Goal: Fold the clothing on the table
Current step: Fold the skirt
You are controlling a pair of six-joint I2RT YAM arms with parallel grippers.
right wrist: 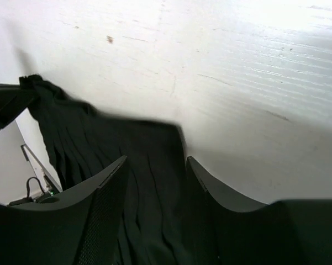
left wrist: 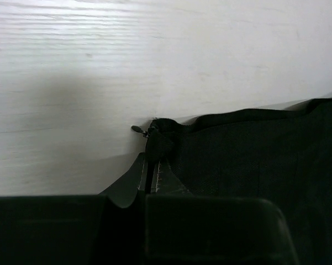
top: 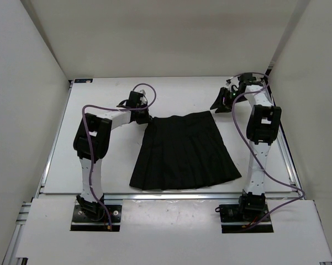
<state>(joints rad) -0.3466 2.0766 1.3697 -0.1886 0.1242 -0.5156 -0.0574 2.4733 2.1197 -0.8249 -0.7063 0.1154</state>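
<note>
The clothing [top: 182, 149] is a black pleated skirt lying flat mid-table, waistband at the far side and hem toward the arms. My left gripper [top: 145, 118] is at the waistband's left corner. In the left wrist view its jaws [left wrist: 152, 165] are shut on the clothing [left wrist: 254, 154] right by the zipper pull [left wrist: 137, 128]. My right gripper [top: 218, 105] hovers just off the waistband's right corner, open. The right wrist view shows its fingers [right wrist: 154, 165] spread over the pleats [right wrist: 127, 143], holding nothing, with the left gripper [right wrist: 5, 105] pinching the far corner.
The white table [top: 99, 99] is boxed in by white walls at left, back and right. Aluminium rails run along the near edge [top: 171, 194] and the right side [top: 287, 154]. Purple cables loop over both arms [top: 88, 110].
</note>
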